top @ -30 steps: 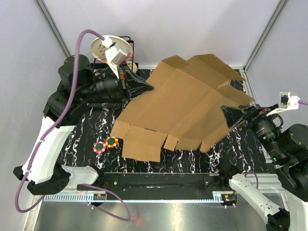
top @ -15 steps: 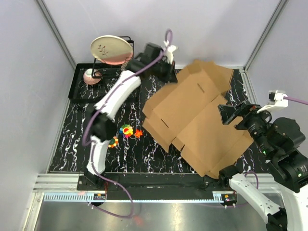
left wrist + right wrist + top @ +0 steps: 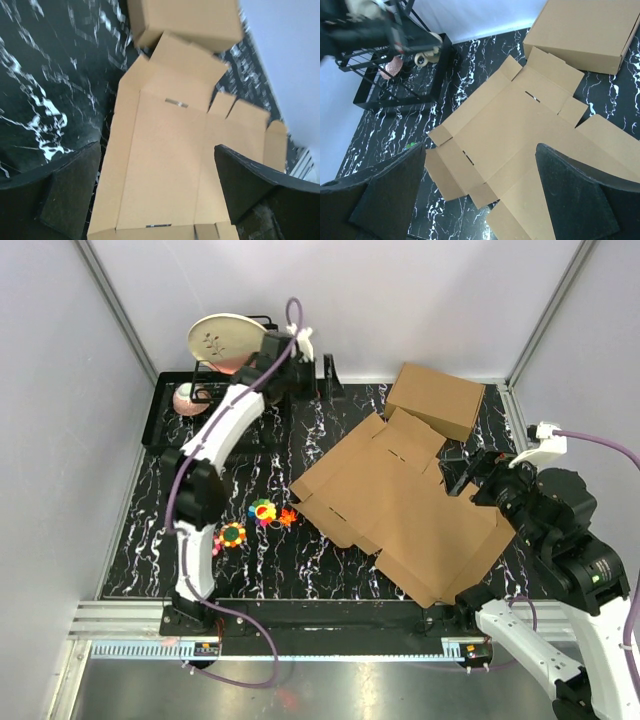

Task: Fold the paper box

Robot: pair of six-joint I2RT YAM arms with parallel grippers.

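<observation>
Top external view gives us the black marbled worktop (image 3: 150, 530), and across its right half lies the paper box (image 3: 400, 510), an open flat sheet reaching from the middle toward the near right corner. We see its creases, slots and flaps, but no wall stands and no flap is tucked. We judge the folding not yet begun: the sides must all be raised, the tabs slotted and the lid closed.

Just beside its far flap sits a made-up box (image 3: 435, 398). At far left a rack (image 3: 225, 340) holds a plate.

Our left gripper (image 3: 165, 190) hangs over the far side with its fingers wide apart, holding nothing. Our right gripper (image 3: 480, 185) hovers above the sheet's right part, likewise spread and empty.

Small toys (image 3: 262, 511) lie left of the sheet.
</observation>
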